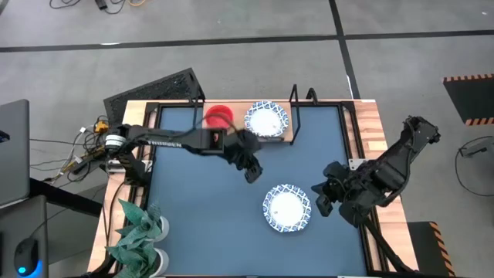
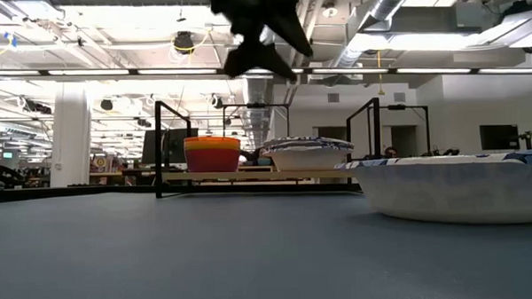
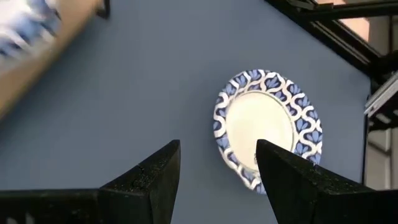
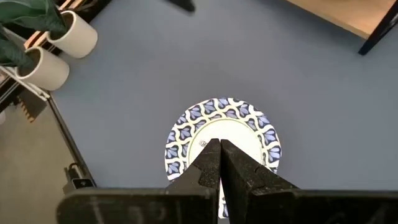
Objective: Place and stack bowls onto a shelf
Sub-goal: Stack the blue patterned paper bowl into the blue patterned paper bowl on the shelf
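Your desk (image 1: 201, 208) is dark blue and matte, in an open hall with ceiling strip lights. A white bowl (image 1: 287, 208) with a blue patterned rim sits upright, below and ahead of the left gripper (image 1: 252, 171), fingers apart, empty. The right gripper (image 1: 323, 199), pressed closed, is beside it. On the shelf (image 1: 247, 137): red bowl (image 1: 219, 116), patterned bowls (image 1: 266, 119).

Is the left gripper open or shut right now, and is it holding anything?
Open and empty. The left gripper's two dark fingers stand apart with bare dark blue tabletop between them, above the white blue-rimmed bowl.
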You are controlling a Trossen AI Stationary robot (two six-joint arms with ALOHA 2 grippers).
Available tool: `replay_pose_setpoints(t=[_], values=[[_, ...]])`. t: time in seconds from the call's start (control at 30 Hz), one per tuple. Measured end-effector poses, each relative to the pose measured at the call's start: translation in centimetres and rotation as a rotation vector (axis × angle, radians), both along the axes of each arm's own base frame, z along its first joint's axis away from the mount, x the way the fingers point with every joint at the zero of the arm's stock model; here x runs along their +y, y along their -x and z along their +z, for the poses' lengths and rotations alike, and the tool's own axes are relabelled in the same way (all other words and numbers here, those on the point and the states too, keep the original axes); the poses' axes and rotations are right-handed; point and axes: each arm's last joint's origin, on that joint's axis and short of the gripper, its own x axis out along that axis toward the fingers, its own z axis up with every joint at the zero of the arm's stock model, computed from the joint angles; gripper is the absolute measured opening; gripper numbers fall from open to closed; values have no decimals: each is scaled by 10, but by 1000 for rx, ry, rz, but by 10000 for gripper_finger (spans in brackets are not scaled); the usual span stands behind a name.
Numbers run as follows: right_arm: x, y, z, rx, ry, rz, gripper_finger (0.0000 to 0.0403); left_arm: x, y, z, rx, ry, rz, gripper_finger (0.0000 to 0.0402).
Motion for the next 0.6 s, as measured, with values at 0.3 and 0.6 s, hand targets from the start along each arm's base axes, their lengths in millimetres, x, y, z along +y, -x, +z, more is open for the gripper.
replay_pose_setpoints(t=[0.3, 0.6], values=[[4, -1, -4, -3, -13, -10, 31, -19, 8, -72, -38, 72, 140, 194], [5, -2, -4, -8, -19, -9, 31, -42, -6, -114, -12, 125, 129, 194]])
